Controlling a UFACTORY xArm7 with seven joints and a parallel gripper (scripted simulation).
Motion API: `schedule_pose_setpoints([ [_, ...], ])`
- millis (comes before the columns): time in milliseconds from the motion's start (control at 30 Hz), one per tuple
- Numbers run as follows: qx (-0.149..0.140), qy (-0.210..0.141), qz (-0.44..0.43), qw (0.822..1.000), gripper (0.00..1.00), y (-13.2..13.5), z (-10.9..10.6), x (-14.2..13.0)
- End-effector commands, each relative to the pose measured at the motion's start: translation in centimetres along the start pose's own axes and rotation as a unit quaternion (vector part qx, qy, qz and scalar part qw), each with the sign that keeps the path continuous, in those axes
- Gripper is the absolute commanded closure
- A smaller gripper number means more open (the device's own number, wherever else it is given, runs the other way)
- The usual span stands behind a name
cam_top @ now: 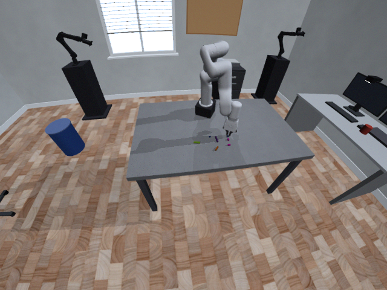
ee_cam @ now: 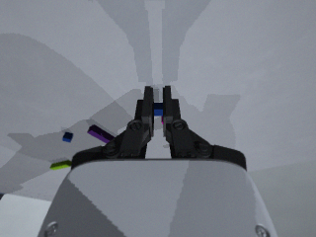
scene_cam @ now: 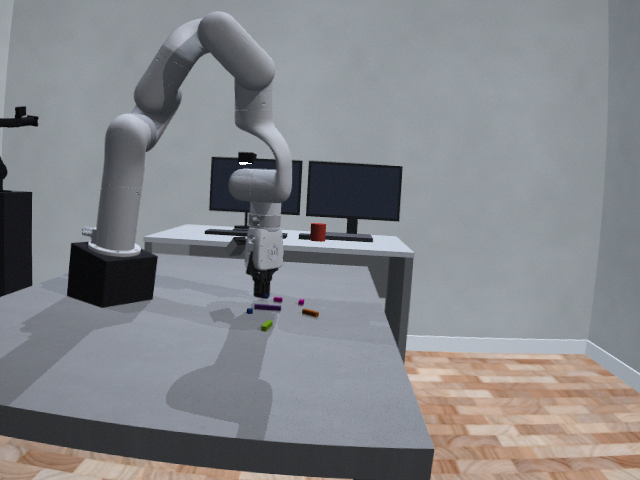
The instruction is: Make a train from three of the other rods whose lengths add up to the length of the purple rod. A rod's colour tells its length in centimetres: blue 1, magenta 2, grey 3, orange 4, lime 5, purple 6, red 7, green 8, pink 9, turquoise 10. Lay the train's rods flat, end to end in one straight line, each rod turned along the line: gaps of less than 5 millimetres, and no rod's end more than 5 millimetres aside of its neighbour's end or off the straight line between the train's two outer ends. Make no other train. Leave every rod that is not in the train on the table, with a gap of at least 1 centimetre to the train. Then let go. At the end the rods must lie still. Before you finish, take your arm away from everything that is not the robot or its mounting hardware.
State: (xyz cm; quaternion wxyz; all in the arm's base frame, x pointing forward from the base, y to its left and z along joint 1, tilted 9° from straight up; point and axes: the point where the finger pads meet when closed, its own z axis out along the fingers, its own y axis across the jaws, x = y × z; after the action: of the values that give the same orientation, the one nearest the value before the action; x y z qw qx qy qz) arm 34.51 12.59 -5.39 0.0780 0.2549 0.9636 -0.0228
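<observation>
Seeing, from left to right in the top view, a blue cylinder [cam_top: 68,138] standing on the floor beside the grey table [cam_top: 169,159] [scene_cam: 336,382]. Finding on that table a lime rod [cam_top: 196,142] [scene_cam: 266,326] [ee_cam: 60,165] lying flat, then a loose blue rod [cam_top: 209,136] [scene_cam: 249,311] [ee_cam: 67,136] resting near the purple rod [cam_top: 216,139] [scene_cam: 267,307] [ee_cam: 101,133]. Noticing an orange rod [cam_top: 216,148] [scene_cam: 310,313] lying apart from the purple one, toward the table's front edge. Gripping a second blue rod [scene_cam: 266,296] [ee_cam: 158,109] with the xArm Gripper [cam_top: 228,135] [scene_cam: 262,294] [ee_cam: 158,97], pointing downward and leaving only a narrow space between fingers, nearly closed. Being unable to tell whether that held rod is touching the tabletop. Seeing a nearer magenta rod [cam_top: 228,139] [scene_cam: 278,299] lying just beside the fingertips, and a farther magenta rod [cam_top: 228,144] [scene_cam: 301,301] lying toward the front edge. Spotting a red mug [cam_top: 365,128] [scene_cam: 317,231] standing on the desk [cam_top: 321,103] [scene_cam: 382,246] at far right.
</observation>
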Motion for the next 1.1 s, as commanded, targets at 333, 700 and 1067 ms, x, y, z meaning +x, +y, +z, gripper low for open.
schedule_pose_setpoints([
  [333, -0.001, 0.000, 0.000, 1.000, 0.96, 0.1, -4.3, -0.1],
  [700, -0.001, 0.000, 0.000, 1.000, 0.96, 0.1, -7.5, -0.1],
  [1067, -0.001, 0.000, 0.000, 1.000, 0.96, 0.1, -9.4, -0.1],
])
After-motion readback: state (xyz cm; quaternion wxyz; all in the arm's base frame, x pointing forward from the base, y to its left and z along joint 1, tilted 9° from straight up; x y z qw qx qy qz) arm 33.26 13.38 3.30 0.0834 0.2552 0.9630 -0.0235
